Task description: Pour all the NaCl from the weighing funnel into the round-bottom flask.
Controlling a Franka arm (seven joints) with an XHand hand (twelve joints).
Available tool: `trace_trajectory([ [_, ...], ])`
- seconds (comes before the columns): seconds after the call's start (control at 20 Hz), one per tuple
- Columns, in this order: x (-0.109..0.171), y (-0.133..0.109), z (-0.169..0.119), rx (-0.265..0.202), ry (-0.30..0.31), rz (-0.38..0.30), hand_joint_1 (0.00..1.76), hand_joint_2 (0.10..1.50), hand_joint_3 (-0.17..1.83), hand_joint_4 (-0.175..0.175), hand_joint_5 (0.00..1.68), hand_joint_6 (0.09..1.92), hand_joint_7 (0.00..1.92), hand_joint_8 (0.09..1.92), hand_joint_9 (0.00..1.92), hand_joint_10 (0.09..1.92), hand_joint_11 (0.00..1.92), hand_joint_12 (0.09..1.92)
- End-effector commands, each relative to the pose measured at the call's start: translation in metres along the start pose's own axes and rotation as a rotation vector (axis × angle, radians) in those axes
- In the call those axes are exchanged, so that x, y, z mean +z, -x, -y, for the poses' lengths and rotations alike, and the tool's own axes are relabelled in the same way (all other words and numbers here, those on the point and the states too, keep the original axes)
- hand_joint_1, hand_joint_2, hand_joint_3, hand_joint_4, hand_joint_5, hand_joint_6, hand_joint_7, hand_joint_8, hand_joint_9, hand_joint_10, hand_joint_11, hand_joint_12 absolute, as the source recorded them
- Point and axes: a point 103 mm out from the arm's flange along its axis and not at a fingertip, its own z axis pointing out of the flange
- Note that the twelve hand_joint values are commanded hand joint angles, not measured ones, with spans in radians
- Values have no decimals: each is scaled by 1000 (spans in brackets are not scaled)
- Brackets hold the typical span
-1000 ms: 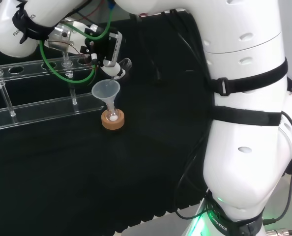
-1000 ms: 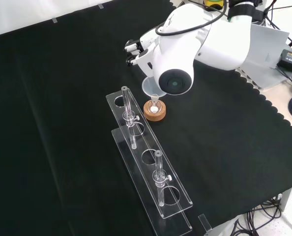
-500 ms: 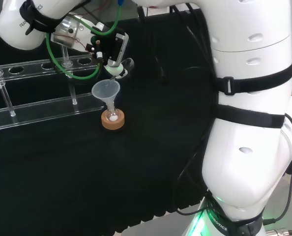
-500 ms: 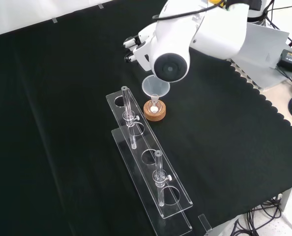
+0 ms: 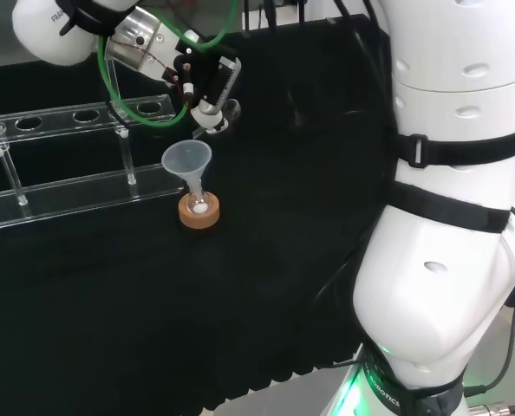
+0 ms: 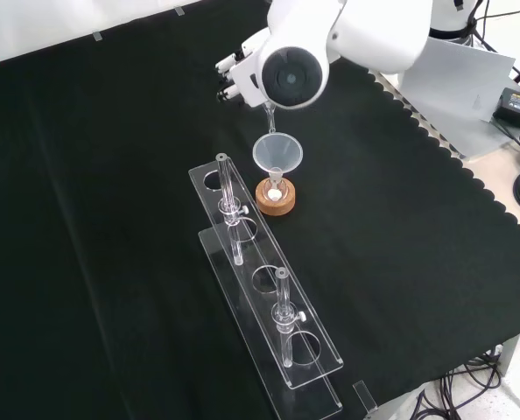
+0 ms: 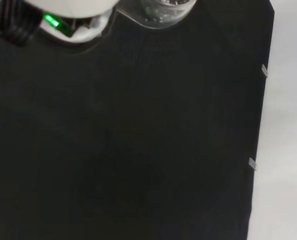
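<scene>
In the head view the hand [image 5: 204, 82] hangs above and just behind a clear plastic funnel [image 5: 186, 159], its fingers curled round the clear glass weighing funnel [image 5: 226, 111]. The plastic funnel stands in the small round-bottom flask [image 5: 199, 206] on a cork ring [image 5: 198, 215]; white NaCl lies in the flask's bulb. In the front view the hand [image 6: 232, 77] is half hidden behind the arm's white link, above the funnel [image 6: 277, 153] and flask [image 6: 276, 191]. In the wrist view, the weighing funnel [image 7: 164, 11] holds a few grains beside the blurred hand [image 7: 73, 15].
A long clear acrylic rack [image 5: 67, 192] with upright posts stands left of the flask in the head view, and runs toward the camera in the front view [image 6: 269, 324]. The cloth's scalloped edge [image 6: 457, 166] is at the front view's right.
The hand with the weighing funnel has turned almost in place above the plastic funnel's mouth. Funnel, flask and rack have not moved.
</scene>
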Motion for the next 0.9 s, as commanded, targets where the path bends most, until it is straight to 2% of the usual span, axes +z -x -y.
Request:
trace_trajectory([
  [0.05,7,3,-1,10,19,-77,1135,611,684,175,1355,533,441,576,806,405,597,1194],
  [0.65,18,13,-2,12,96,-213,1134,614,681,175,1352,538,448,578,815,406,613,1187],
  [0.9,26,18,-4,12,105,-258,1134,614,680,175,1351,539,451,579,817,406,618,1184],
])
